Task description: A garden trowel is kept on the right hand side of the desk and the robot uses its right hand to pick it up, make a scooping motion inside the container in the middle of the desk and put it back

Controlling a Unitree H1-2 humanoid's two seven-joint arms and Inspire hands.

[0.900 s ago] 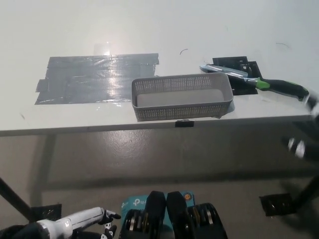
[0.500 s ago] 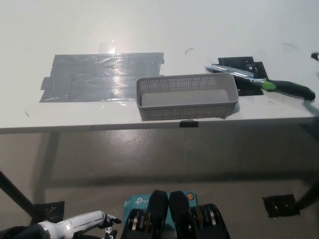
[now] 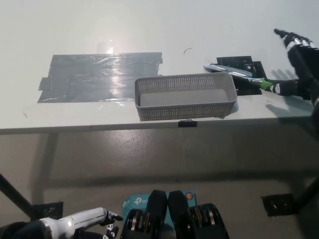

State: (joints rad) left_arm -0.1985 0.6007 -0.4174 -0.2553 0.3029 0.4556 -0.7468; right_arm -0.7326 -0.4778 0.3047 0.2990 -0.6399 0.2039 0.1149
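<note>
In the head view, the garden trowel [image 3: 242, 74] is laid on a black mat [image 3: 238, 61] at the right of the desk [image 3: 149, 25]. Its handle is turned outward, where it can be reached by the black right hand [image 3: 300, 52]. That hand is held over the handle, apparently spread and empty, though it is cut by the picture's edge. The container [image 3: 184, 110] is set mid-desk, just beside the blade, so a short carry is needed. A grey tape patch [image 3: 94, 77] is seen left of it, and nothing is found in the way. The white left hand [image 3: 82, 220] is rested low at lower left; it is open.
</note>
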